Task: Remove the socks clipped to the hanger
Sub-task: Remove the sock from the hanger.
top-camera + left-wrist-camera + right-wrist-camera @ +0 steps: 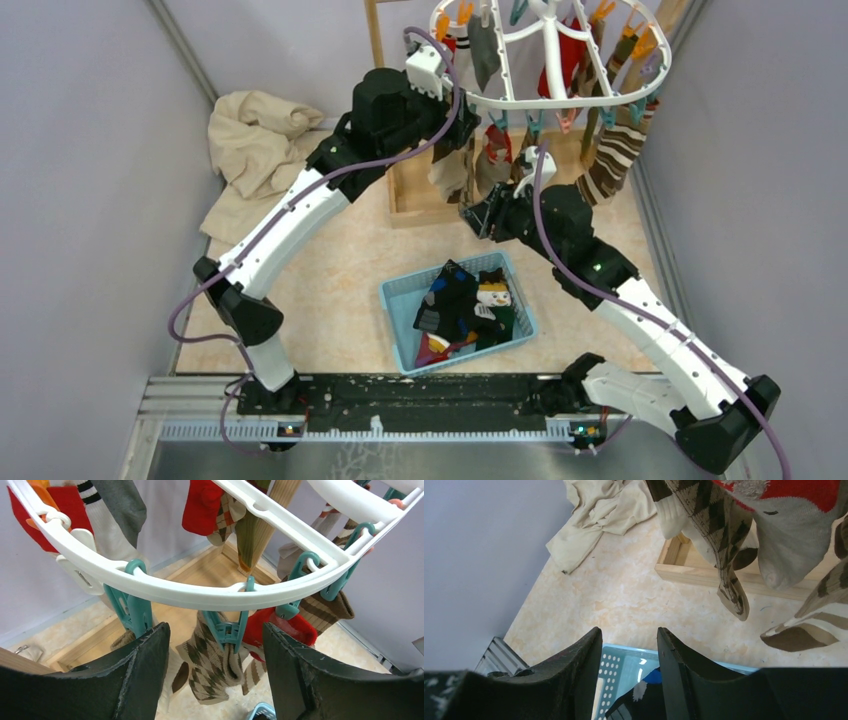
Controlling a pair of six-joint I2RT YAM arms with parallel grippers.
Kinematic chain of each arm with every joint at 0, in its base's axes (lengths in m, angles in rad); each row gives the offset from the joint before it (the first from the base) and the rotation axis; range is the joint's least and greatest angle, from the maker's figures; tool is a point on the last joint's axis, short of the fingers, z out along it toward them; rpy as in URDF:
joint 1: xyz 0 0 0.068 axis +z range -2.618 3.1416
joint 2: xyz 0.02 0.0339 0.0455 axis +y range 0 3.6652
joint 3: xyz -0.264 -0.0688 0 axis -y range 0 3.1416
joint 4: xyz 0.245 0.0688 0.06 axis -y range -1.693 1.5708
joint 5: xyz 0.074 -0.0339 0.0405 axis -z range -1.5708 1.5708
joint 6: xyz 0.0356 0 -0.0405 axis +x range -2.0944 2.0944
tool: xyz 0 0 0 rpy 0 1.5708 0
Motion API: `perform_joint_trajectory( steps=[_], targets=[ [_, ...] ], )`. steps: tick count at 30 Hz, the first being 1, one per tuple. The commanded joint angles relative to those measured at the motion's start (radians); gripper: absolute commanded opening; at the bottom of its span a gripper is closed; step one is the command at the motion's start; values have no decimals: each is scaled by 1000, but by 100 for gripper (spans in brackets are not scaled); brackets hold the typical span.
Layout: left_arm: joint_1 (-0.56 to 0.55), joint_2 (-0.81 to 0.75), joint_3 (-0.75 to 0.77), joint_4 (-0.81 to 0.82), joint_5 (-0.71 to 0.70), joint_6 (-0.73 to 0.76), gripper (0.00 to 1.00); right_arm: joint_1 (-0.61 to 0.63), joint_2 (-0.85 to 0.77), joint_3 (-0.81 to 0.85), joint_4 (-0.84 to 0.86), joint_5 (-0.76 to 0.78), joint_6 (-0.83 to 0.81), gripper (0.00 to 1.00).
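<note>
Socks at the hanger, left side: my left jaws stand apart and hold nothing, one finger on each side of the teal clip that pins an argyle sock below the white rim. A red sock hangs just beside that clip, and a second clip sits just above my left-hand finger.

Right side: my right jaws are part open and empty, pointed nearly level, with sock toes hanging above and ahead of them.

Risks, as I judge them:
- If I shut on the clip's body instead of the sock, the sock may stay pinned, and the hanger could tilt or swing on its stand.
- The red sock is close enough to be caught in the same bite.
- A sock pulled free but poorly gripped could drop onto the table short of the basket.

Containers: the blue basket sits on the table between my arms. It holds a heap of mostly dark socks, one with a snowman face. The beige cloth lies loose at far left, in no container.
</note>
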Motion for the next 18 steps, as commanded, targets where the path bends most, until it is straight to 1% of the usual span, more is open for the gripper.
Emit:
perform_joint_trajectory(
  steps=[1, 6, 12, 16, 18],
  targets=[
    [13, 27, 30, 36, 88, 4, 73, 6, 7, 21, 63, -11, 1, 45],
    [16, 40, 36, 55, 134, -2, 71, 5, 11, 26, 62, -9, -3, 45],
    [19, 64, 65, 65, 141, -6, 73, 6, 19, 23, 69, 1, -12, 45],
    [20, 80, 94, 60, 136, -7, 73, 6, 30, 13, 99, 65, -44, 46],
    [22, 84, 100, 60, 136, -8, 72, 6, 43, 8, 120, 101, -73, 46]
  ],
)
